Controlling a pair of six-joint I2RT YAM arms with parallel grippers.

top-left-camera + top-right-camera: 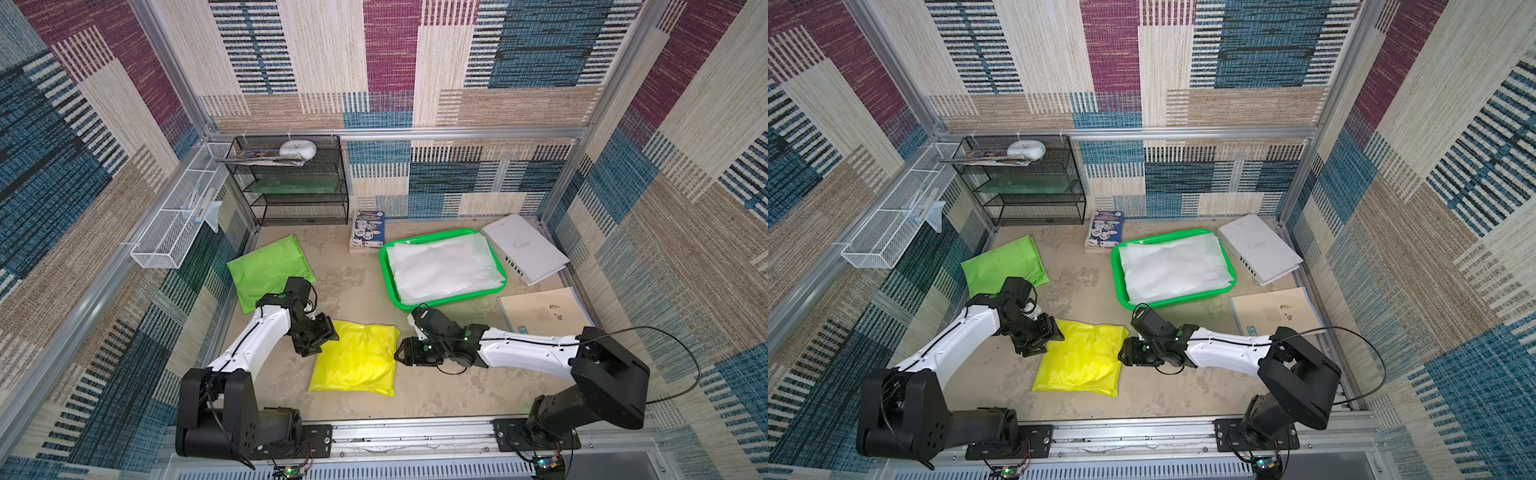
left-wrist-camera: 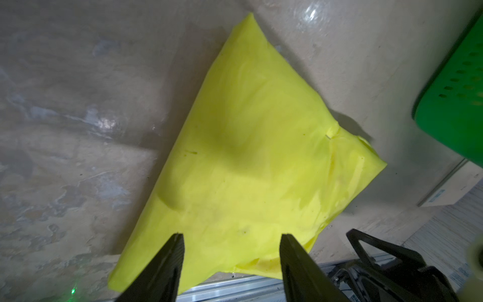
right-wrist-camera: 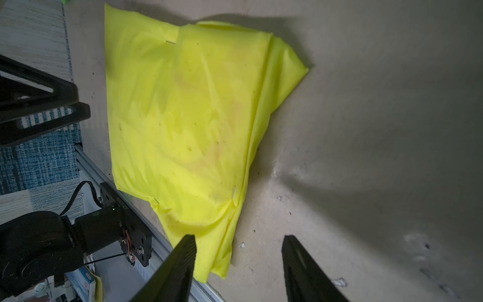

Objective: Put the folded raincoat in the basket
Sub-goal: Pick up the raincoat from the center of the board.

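Note:
A folded yellow raincoat lies flat on the floor between my two arms. My left gripper stands open at its left edge, both fingertips over the yellow fabric. My right gripper is open at its right edge, one finger over the fabric, the other over bare floor. Neither holds anything. The bright green basket sits behind, to the right, with a folded white raincoat inside. A folded green raincoat lies at the left.
A black mesh rack stands at the back left, with a white wire basket on the left wall. A white book and a tan notebook lie right of the basket. A booklet leans at the back wall.

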